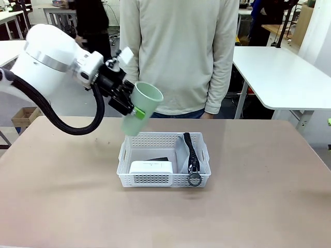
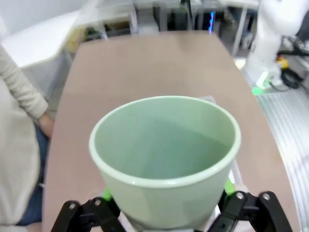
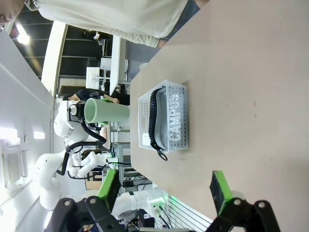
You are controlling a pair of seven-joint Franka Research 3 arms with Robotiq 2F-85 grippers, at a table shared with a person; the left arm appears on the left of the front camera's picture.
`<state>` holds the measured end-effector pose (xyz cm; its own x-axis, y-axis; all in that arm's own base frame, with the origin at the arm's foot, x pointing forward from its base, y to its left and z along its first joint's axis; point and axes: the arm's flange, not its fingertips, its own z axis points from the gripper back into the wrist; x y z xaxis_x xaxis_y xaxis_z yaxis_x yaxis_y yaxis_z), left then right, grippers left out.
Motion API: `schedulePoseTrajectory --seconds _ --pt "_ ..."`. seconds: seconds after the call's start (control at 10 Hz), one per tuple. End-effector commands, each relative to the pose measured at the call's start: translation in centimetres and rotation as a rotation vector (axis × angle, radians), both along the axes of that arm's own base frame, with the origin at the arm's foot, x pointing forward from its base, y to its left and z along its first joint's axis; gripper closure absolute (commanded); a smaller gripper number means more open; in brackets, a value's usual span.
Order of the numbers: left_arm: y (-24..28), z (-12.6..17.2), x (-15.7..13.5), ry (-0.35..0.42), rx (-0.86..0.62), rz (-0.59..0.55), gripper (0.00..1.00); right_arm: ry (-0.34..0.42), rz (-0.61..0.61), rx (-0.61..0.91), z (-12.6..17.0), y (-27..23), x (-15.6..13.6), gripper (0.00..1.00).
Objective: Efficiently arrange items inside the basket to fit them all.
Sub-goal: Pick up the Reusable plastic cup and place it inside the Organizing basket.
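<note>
My left gripper (image 1: 130, 105) is shut on the pale green cup (image 1: 143, 105), which hangs tilted in the air above the far left corner of the white basket (image 1: 165, 180). In the left wrist view the cup (image 2: 164, 154) sits mouth-up between the green pads (image 2: 231, 187) of my left gripper (image 2: 166, 215). In the basket lie a white box (image 1: 151, 167), a black stapler (image 1: 156, 159) behind it, and a grey pouch (image 1: 181, 155) whose ring (image 1: 194, 179) hangs over the front wall. My right gripper (image 3: 166, 188) is open over bare table, well away from the basket (image 3: 177, 121) and the cup (image 3: 107, 112).
A person in a cream sweater (image 1: 178, 51) stands at the table's far edge, right behind the basket. The brown table (image 1: 258, 196) is bare on both sides of the basket. White tables (image 1: 282, 72) stand farther back.
</note>
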<state>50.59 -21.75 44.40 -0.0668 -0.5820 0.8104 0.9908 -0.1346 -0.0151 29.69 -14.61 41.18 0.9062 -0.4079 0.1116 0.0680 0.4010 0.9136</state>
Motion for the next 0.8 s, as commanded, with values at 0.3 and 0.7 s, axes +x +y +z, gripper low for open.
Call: schedulePoseTrajectory --seconds 0.3,0.7 --pt "-8.6 -2.4 2.3 0.137 0.441 0.086 0.12 -0.032 0.009 0.004 0.1 -0.1 0.0 0.0" --pt "-12.9 -4.4 3.2 0.107 0.769 0.128 0.12 -0.032 0.009 0.004 0.1 -0.1 0.0 0.0"
